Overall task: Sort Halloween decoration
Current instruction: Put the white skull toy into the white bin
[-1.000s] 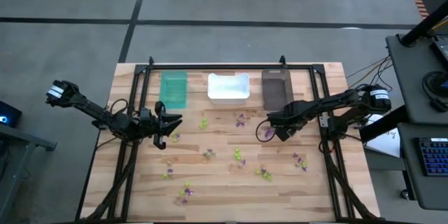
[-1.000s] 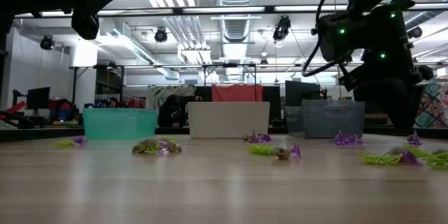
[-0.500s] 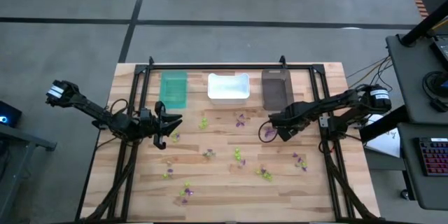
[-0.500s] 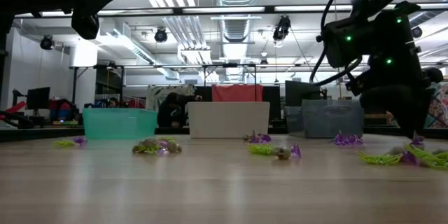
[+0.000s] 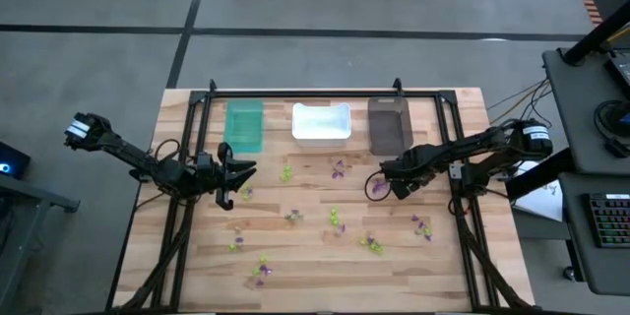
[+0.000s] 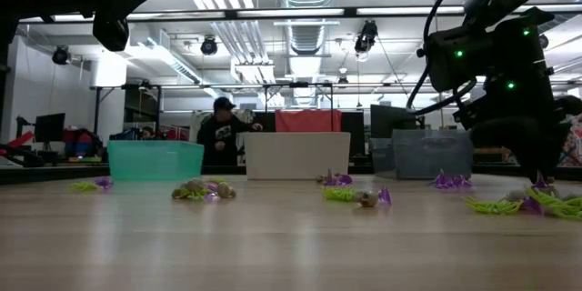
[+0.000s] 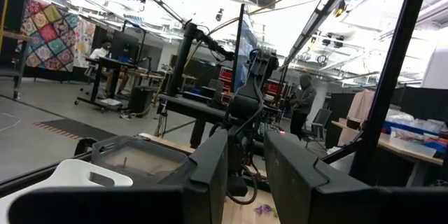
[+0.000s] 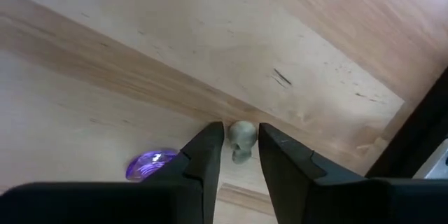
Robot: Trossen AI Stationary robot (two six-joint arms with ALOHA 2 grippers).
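Note:
Tiny purple, lime-green and pale grey Halloween trinkets lie scattered on the wooden table [image 5: 315, 256]. My right gripper [image 8: 240, 150] points straight down at the table's right side [image 5: 382, 187]. Its fingers stand close on either side of a pale grey skull trinket [image 8: 242, 138] that lies on the wood, with only a narrow gap left. A purple trinket [image 8: 151, 164] lies just beside it. My left gripper [image 7: 245, 175] hangs raised over the table's left side [image 5: 232, 179], open, with nothing between its fingers. My right gripper comes at the skull trinket [image 8: 242, 134] from above, one finger on each side of it. The skull rests on the table. Whether the fingers [image 8: 210, 147] touch it, I cannot tell.
A teal bin [image 5: 244, 126], a white bin [image 5: 321, 123] and a dark brown bin [image 5: 389, 125] stand in a row along the far edge. Black frame rails [image 5: 453, 167] run along the table's sides. More trinkets [image 5: 372, 246] lie toward the near edge. A person stands beyond the table [image 6: 220, 132].
My right gripper has sunk a little toward the table over the purple and grey trinkets. My left arm has kept still.

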